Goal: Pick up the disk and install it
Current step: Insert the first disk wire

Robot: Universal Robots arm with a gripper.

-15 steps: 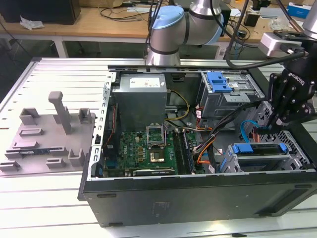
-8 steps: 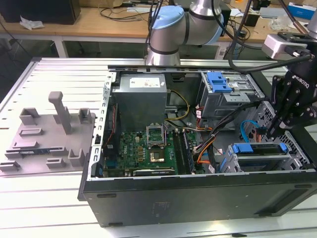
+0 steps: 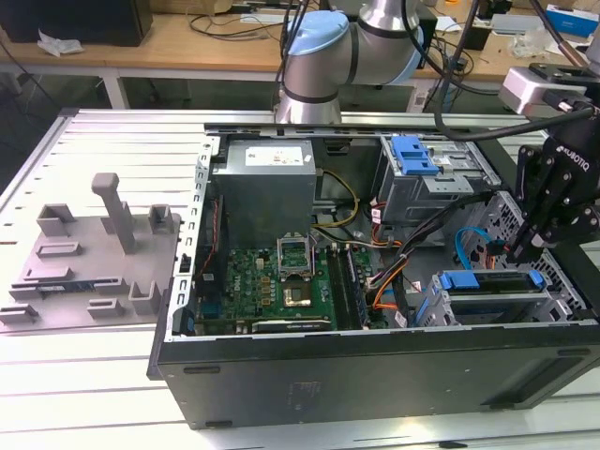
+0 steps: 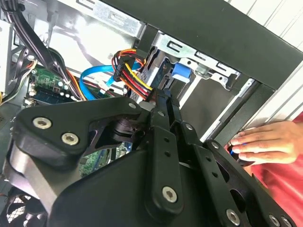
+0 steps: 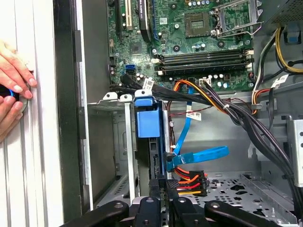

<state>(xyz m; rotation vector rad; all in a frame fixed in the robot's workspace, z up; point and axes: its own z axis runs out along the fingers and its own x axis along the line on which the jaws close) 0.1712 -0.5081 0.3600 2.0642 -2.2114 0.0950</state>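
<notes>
We see one disk (image 3: 494, 284), a flat silver drive edged by a bright blue carrier frame, lying in the lower bay of the open computer case (image 3: 375, 380) at the exterior view's right. One gripper (image 3: 516, 251) hangs just above it, drawn narrow. We cannot tell whether it nips anything.

The first wrist view shows the disk's blue front (image 5: 149, 124) end-on, a blue cable (image 5: 203, 155) beside it, the gripper (image 5: 164, 202) and two hands (image 5: 14, 78) on the worktop outside the case. The second wrist view shows the gripper (image 4: 163, 98) and one hand (image 4: 265, 144). The exterior view adds a second blue latch piece (image 3: 413, 154) on the upper cage.
</notes>
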